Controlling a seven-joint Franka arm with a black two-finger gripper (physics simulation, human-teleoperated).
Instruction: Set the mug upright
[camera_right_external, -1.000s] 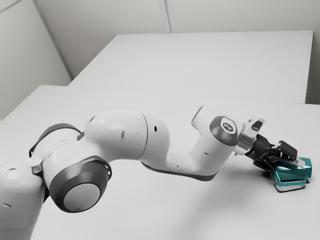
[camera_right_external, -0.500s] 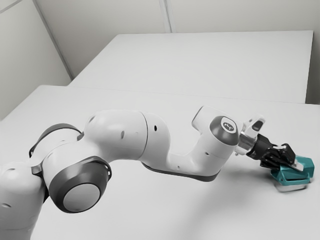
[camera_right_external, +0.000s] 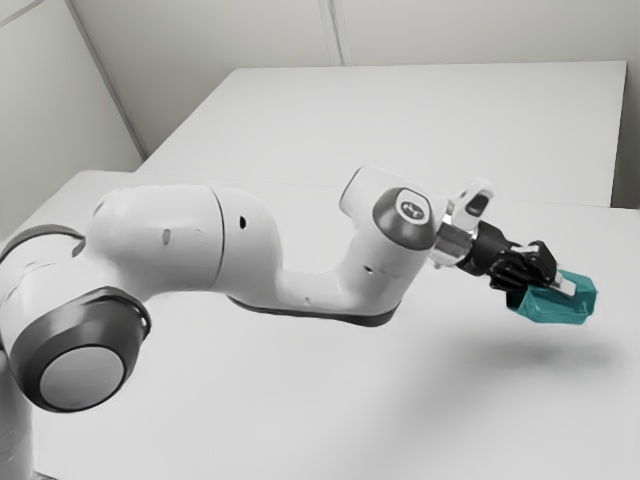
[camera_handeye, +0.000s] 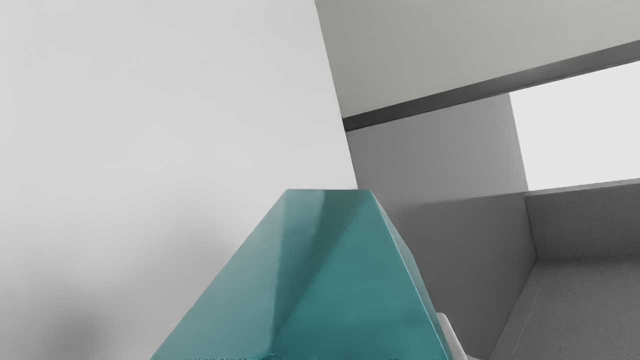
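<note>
The gripper is clamped on the teal mug, fingers parted around it, above the table.

At right of frame, we see the black claw holding the teal mug above the white counter.

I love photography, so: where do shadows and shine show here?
Exterior view: soft shade on the table below the mug, pale highlights on the arm. Wrist view: a darker wedge across the mug, soft shade on the table.
</note>
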